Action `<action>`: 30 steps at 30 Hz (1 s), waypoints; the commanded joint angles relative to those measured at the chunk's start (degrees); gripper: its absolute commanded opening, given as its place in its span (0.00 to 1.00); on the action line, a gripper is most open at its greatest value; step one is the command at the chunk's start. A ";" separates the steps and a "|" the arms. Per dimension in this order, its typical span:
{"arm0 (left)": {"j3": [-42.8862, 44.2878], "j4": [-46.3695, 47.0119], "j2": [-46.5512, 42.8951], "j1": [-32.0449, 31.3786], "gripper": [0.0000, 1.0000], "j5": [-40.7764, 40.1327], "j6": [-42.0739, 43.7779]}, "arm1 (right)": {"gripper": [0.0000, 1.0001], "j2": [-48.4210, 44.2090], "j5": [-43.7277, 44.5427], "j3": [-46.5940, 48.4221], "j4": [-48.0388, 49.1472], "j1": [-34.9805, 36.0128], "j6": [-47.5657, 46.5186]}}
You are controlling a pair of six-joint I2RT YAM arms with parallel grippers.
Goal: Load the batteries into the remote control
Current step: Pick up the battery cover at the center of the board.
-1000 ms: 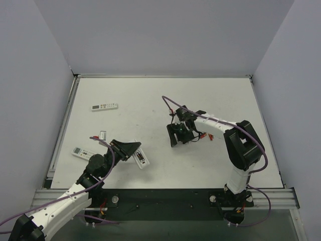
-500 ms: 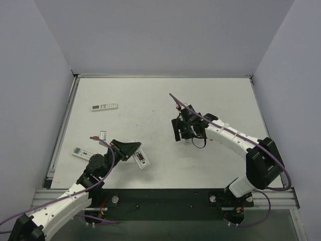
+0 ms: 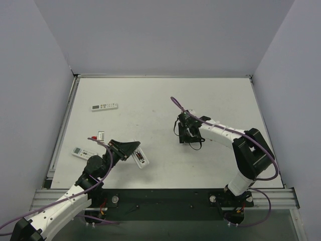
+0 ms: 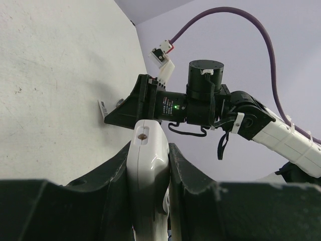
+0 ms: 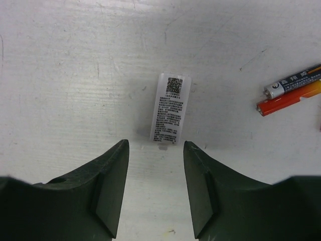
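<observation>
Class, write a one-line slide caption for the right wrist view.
Right end effector open above a flat white labelled panel; two batteries lie side by side nearby.

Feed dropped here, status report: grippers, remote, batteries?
Left gripper shut on remote control. Right gripper open, over labelled white piece. Batteries loose on table beside it. No obstruction seen.

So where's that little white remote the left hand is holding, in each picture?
Top external: remote control, lower left of centre, in the left hand.
Left wrist: bottom centre, between the fingers.
Right wrist: not in it.
Shared landmark: the right hand, in all three.
</observation>
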 commanded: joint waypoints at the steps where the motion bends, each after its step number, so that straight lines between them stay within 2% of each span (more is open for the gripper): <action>1: -6.07 1.23 -0.70 -0.16 0.00 -0.54 -0.60 | 0.41 1.58 3.57 -0.88 1.72 0.64 2.50; 11: -5.98 1.40 -0.43 -0.16 0.00 -0.54 -0.69 | 0.37 4.05 6.38 -2.81 3.48 0.73 4.44; 19: -5.98 1.93 0.01 -0.16 0.00 -0.45 -0.69 | 0.22 2.73 6.12 -3.34 3.84 0.99 2.87; 23: -6.16 2.46 0.27 -0.16 0.00 -0.54 -0.78 | 0.12 -0.52 3.59 -2.55 3.05 2.22 -0.47; 30: -6.07 4.83 2.20 -0.16 0.00 -0.10 -0.96 | 0.05 -10.53 -3.45 4.21 -3.27 7.57 -9.53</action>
